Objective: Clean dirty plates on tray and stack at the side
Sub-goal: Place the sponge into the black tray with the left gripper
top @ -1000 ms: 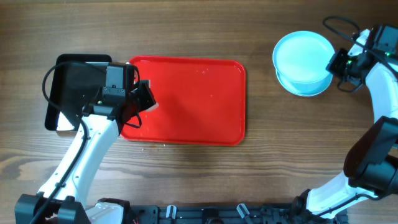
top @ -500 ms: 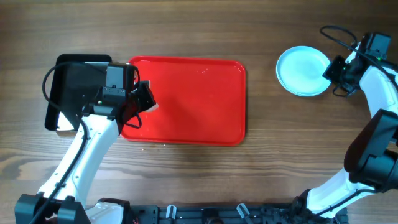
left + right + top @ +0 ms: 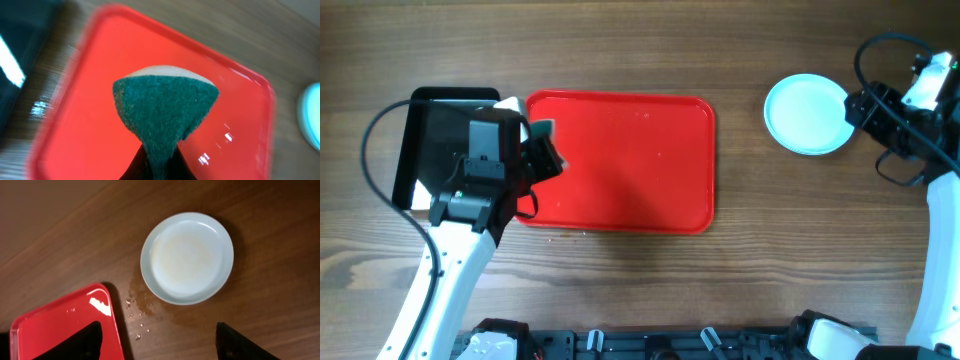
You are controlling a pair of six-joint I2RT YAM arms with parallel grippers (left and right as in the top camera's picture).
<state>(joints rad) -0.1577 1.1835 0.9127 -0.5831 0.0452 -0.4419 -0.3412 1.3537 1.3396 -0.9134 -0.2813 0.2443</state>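
Left fingers (image 3: 550, 162): closed on a green sponge (image 3: 165, 115), held over the left end of the tray (image 3: 620, 165).

Right fingers (image 3: 92, 340): wide apart, nothing between them, hovering above the plates (image 3: 187, 257).

Plates sit off the tray, well to its right. How many are in the pile you cannot tell. The top one shows a faint tan tint in the middle.

Tray is bare, so the stacking step looks finished. Your next move is likely to lift the right arm clear and park the sponge, perhaps in the black tray (image 3: 440, 150) at far left.

Tabletop (image 3: 770, 250): dark wood, with wet drops (image 3: 137, 305) between tray and plates. No room is visible beyond it.
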